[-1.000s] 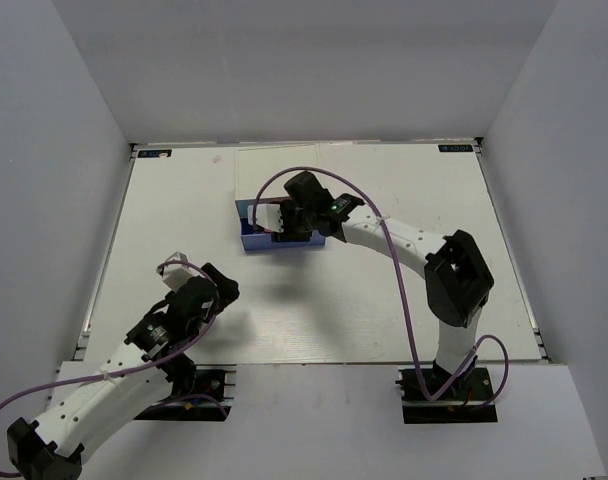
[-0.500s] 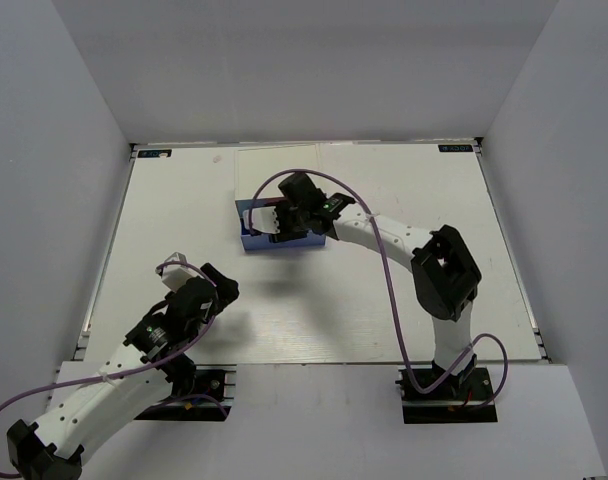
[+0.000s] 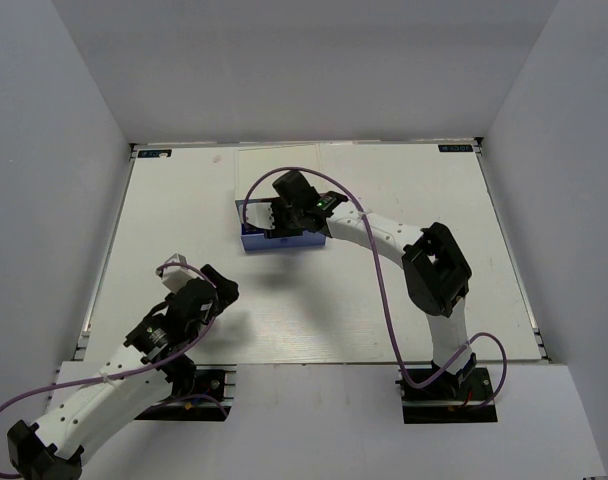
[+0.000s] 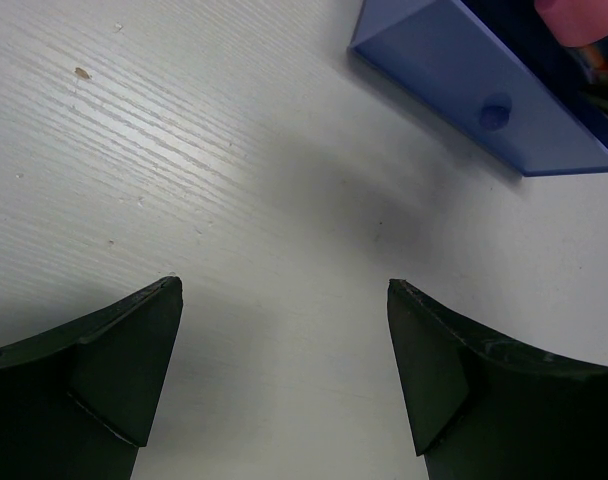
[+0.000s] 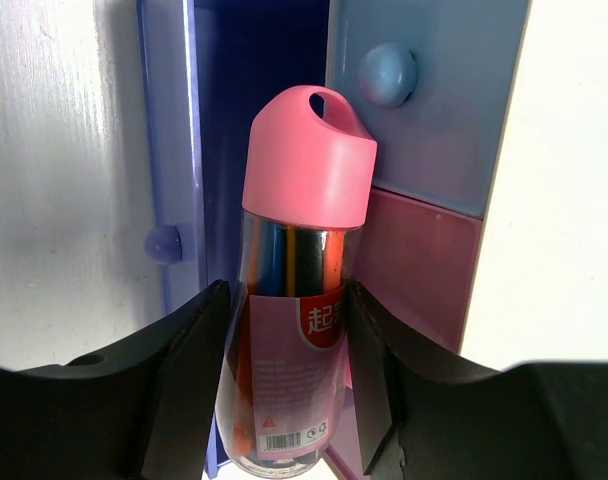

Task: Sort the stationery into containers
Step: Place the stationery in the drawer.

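My right gripper (image 5: 287, 330) is shut on a pink-capped tube (image 5: 302, 290), a clear tube with a pink label and coloured sticks inside. It holds the tube over the pulled-out darker blue drawer (image 5: 169, 150) of the small white cabinet (image 3: 284, 238). The light blue drawer (image 5: 434, 110) and the pink drawer (image 5: 424, 265) stand shut beside it. In the left wrist view the darker blue drawer (image 4: 454, 70) lies at the top right with the tube's pink cap (image 4: 579, 15) above it. My left gripper (image 4: 284, 330) hangs open over bare table at the near left. No markers show.
White walls enclose the table (image 3: 384, 290) on three sides. The right arm's elbow (image 3: 434, 270) reaches across the middle right. Purple cables loop off both arms.
The right arm has swung a little to the left with the tube, further over the open drawer. The left arm has stayed put.
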Available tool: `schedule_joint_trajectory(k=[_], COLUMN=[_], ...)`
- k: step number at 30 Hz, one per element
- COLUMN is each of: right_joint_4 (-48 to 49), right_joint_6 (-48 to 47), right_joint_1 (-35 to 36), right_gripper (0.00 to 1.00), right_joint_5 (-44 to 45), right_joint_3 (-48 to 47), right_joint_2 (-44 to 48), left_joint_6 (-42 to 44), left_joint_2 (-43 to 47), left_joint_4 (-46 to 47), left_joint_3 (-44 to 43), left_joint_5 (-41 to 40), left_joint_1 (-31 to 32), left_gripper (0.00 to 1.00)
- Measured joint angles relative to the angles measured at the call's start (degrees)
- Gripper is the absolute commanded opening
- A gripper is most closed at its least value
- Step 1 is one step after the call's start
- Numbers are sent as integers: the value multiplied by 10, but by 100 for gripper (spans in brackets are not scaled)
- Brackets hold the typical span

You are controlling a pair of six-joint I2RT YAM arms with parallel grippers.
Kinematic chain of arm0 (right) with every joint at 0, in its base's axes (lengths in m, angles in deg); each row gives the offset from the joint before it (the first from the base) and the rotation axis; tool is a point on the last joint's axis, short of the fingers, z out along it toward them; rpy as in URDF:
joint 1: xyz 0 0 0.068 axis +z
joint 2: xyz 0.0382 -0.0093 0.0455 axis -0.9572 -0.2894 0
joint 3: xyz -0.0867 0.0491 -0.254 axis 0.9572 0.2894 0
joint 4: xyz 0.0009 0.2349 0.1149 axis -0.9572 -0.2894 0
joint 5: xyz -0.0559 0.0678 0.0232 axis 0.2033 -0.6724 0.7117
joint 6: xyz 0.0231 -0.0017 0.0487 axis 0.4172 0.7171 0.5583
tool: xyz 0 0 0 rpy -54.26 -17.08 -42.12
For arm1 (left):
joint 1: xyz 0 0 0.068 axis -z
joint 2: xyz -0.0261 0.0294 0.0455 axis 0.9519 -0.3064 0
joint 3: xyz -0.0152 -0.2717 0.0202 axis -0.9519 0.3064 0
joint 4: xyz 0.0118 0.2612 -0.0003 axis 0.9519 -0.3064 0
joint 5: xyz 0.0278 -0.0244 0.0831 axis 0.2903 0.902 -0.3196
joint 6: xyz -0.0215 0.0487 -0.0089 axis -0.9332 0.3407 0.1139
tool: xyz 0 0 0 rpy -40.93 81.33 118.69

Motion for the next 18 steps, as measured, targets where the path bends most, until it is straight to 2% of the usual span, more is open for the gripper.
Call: schedule_joint_trajectory(k=[4, 18], right_joint_4=[0, -3], right_joint_6=[6, 9], right_joint_1=[0, 0], right_gripper=[44, 52], right_joint_5=[1, 2], right_joint_3=[0, 1], right_joint_2=[0, 0], left_joint_6=[0, 0], left_joint_2=[0, 0], left_joint_4=[1, 9], left_joint_3=[0, 0], left_joint_5=[0, 0], left_joint_1=[0, 0], left_gripper=[94, 94])
